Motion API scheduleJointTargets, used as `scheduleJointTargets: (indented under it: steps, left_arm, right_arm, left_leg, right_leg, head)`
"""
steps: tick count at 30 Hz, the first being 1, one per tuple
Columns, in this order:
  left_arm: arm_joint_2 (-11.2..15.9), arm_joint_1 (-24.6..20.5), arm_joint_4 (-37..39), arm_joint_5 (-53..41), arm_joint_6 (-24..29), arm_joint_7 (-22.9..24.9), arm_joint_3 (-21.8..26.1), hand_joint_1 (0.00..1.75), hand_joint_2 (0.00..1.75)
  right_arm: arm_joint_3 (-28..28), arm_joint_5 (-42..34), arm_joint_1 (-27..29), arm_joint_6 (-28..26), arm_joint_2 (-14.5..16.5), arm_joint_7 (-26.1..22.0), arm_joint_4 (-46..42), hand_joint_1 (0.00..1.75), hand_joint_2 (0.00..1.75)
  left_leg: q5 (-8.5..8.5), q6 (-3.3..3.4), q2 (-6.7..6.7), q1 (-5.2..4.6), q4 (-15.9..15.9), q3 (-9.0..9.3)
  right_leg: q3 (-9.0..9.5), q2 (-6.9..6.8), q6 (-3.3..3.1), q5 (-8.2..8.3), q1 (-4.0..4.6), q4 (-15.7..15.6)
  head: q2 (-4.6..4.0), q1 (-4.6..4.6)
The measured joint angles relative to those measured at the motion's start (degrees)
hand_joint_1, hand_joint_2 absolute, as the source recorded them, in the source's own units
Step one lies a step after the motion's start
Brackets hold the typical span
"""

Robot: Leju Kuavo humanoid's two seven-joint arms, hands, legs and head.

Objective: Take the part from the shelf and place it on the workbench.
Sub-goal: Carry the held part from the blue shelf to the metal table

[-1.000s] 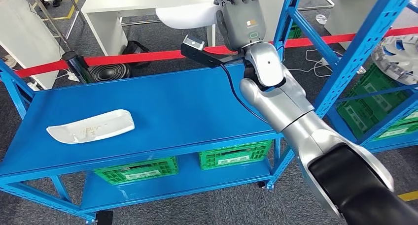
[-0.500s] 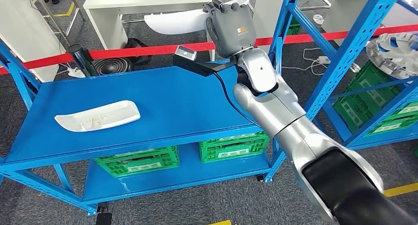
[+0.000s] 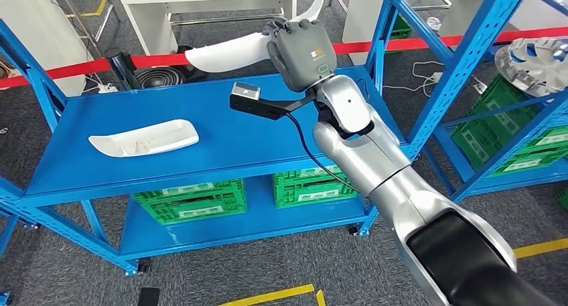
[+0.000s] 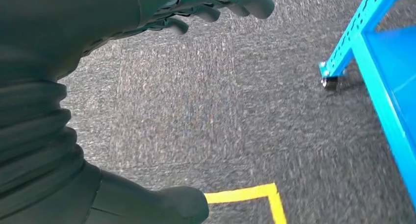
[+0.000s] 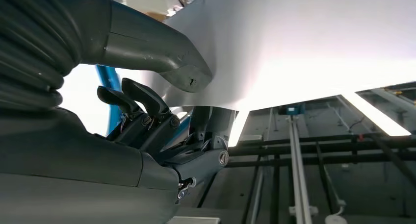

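Holding the white part aloft, the right hand has its fingers closed around it above the far edge of the blue desk; its long axis runs at a slant to that edge; the left hand hangs empty, fingers apart.

Right hand holds white part raised over back edge of blue workbench. Bench top bare through middle and right; second white part lies on left portion. Blue upright stands just right of hand; shelf rack further right. Red barrier tape runs behind bench. Left hand hangs over grey carpet, near bench leg.
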Motion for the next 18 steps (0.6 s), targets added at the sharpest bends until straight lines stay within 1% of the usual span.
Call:
scheduleJointTargets:
  steps: [1,2,3,4,5,6,7,8,9,10,11,12,13,15,16,17,18]
  left_arm:
    - [0.2,0.1,0.0,-0.4,-0.1,0.1,-0.2,0.00,1.75]
    - [0.4,0.3,0.0,-0.6,-0.1,0.2,-0.4,0.00,1.75]
    - [0.7,0.4,0.0,-0.8,-0.2,0.3,-0.6,0.00,1.75]
    - [1.0,0.4,-0.1,-0.9,-0.3,0.3,-0.8,0.00,1.75]
    - [1.4,0.4,-0.1,-0.7,-0.5,0.2,-0.9,0.00,1.75]
    - [1.8,0.5,-0.1,-0.4,-0.7,0.0,-1.0,0.00,1.75]
    - [2.3,0.5,-0.1,0.2,-0.9,-0.3,-1.0,0.00,1.75]
    - [2.7,0.6,-0.2,0.7,-1.3,-0.6,-1.0,0.00,1.75]
    - [3.1,0.6,-0.2,1.2,-1.7,-1.0,-1.0,0.00,1.75]
    - [3.4,0.7,-0.2,1.4,-2.1,-1.1,-1.0,0.00,1.75]
    - [3.7,0.9,-0.2,1.2,-2.4,-1.2,-1.0,0.00,1.75]
    - [4.0,1.1,-0.2,0.8,-2.7,-1.2,-1.0,0.00,1.75]
    - [4.3,1.5,-0.2,0.4,-2.9,-1.2,-1.1,0.00,1.75]
    - [4.9,2.4,-0.2,0.9,-2.9,-1.2,-1.1,0.00,1.75]
    - [5.2,2.8,-0.2,1.7,-2.7,-1.0,-0.9,0.00,1.75]
    - [5.4,3.1,-0.2,2.4,-2.5,-0.7,-0.7,0.00,1.75]
    - [5.7,3.3,-0.2,2.7,-2.3,-0.1,-0.5,0.00,1.75]
  right_arm:
    - [-0.2,0.3,0.6,0.1,0.1,0.6,-0.5,1.75,1.75]
    - [-0.4,0.8,1.4,0.2,0.2,1.3,-1.3,1.75,1.75]
    - [-0.6,1.3,2.3,0.5,0.3,2.1,-2.1,1.75,1.75]
    - [-0.7,1.9,3.1,1.0,0.3,2.7,-3.0,1.75,1.75]
    - [-0.8,2.4,3.9,1.6,0.4,3.3,-3.7,1.75,1.75]
    - [-0.9,2.9,4.6,2.2,0.5,3.8,-4.4,1.75,1.75]
    - [-0.9,3.3,5.1,2.9,0.7,4.1,-4.8,1.75,1.75]
    - [-0.9,3.5,5.4,3.4,0.9,4.3,-5.1,1.75,1.75]
    - [-0.9,3.6,5.6,3.9,1.3,4.5,-5.4,1.75,1.75]
    - [-0.9,3.7,5.5,4.3,1.8,4.5,-5.6,1.75,1.75]
    - [-0.9,3.6,5.4,4.6,2.3,4.4,-5.7,1.75,1.75]
    - [-0.9,3.6,5.3,4.9,3.1,4.3,-5.9,1.75,1.75]
    - [-0.8,3.5,5.1,5.1,4.1,4.3,-5.9,1.75,1.75]
    - [-0.5,3.5,5.0,5.5,6.1,4.3,-5.9,1.75,1.75]
    - [-0.3,3.5,4.9,5.7,7.1,4.3,-5.8,1.75,1.75]
    - [-0.1,3.5,4.8,5.8,7.9,4.3,-5.7,1.75,1.75]
    - [0.2,3.5,4.7,5.9,8.6,4.4,-5.5,1.75,1.75]
  left_leg:
    - [-0.67,-0.29,-0.04,0.02,0.3,-0.32]
    - [-2.33,-0.60,-0.09,0.05,1.7,-0.86]
    - [-4.81,-0.90,-0.12,0.17,4.1,-1.64]
    - [-7.56,-1.24,-0.10,0.27,7.4,-2.53]
    - [-9.67,-1.58,-0.09,0.41,11.0,-3.28]
    - [-10.61,-1.89,-0.08,0.56,13.7,-3.57]
    - [-10.33,-2.16,-0.07,0.70,15.0,-3.13]
    - [-9.14,-2.41,-0.06,0.85,14.3,-1.77]
    - [-7.69,-2.66,-0.04,1.03,11.8,0.50]
    - [-7.18,-2.97,-0.02,1.15,8.0,3.25]
    - [-7.23,-2.92,-0.12,1.12,4.5,5.74]
    - [-7.68,-2.70,-0.17,1.06,1.9,7.28]
    - [-8.26,-2.30,-0.24,0.90,0.6,8.01]
    - [-7.78,-1.05,-0.15,0.83,0.4,7.65]
    - [-7.33,-0.39,-0.05,0.85,0.4,7.34]
    - [-6.78,0.25,0.05,0.88,0.4,6.77]
    - [-6.16,0.77,0.13,0.90,0.3,6.05]
  right_leg:
    - [-0.21,-0.10,-0.30,0.68,-0.20,-0.4]
    - [-0.55,-0.19,-0.57,1.41,-0.47,-0.8]
    - [-1.03,-0.27,-0.73,2.10,-0.68,-1.0]
    - [-1.68,-0.26,-0.85,2.68,-0.77,-1.0]
    - [-2.40,-0.26,-0.80,3.21,-0.84,-0.9]
    - [-3.17,-0.27,-0.70,3.72,-0.91,-0.8]
    - [-4.00,-0.28,-0.55,4.21,-1.01,-0.6]
    - [-4.85,-0.28,-0.34,4.66,-1.15,-0.4]
    - [-5.67,-0.27,-0.07,5.06,-1.32,0.0]
    - [-6.41,-0.25,0.26,5.39,-1.39,0.4]
    - [-7.00,-0.21,0.63,5.69,-1.41,0.8]
    - [-7.39,-0.17,0.97,6.03,-1.37,1.0]
    - [-7.65,-0.09,1.29,6.43,-1.31,1.2]
    - [-7.90,0.05,1.91,7.15,-1.32,1.0]
    - [-8.25,0.08,2.19,6.66,-1.36,1.4]
    - [-8.92,0.07,2.42,5.14,-1.40,2.7]
    - [-9.94,0.04,2.54,2.67,-1.43,5.3]
  head:
    - [0.00,-0.03]
    - [0.00,-0.14]
    - [0.00,-0.29]
    - [0.00,-0.49]
    - [0.00,-0.61]
    - [0.00,-0.66]
    - [0.00,-0.69]
    - [0.00,-0.71]
    - [0.00,-0.73]
    - [0.00,-0.80]
    - [0.00,-0.89]
    - [0.00,-0.91]
    - [0.00,-0.90]
    - [0.00,-0.79]
    - [0.00,-0.73]
    - [0.00,-0.61]
    - [0.00,-0.44]
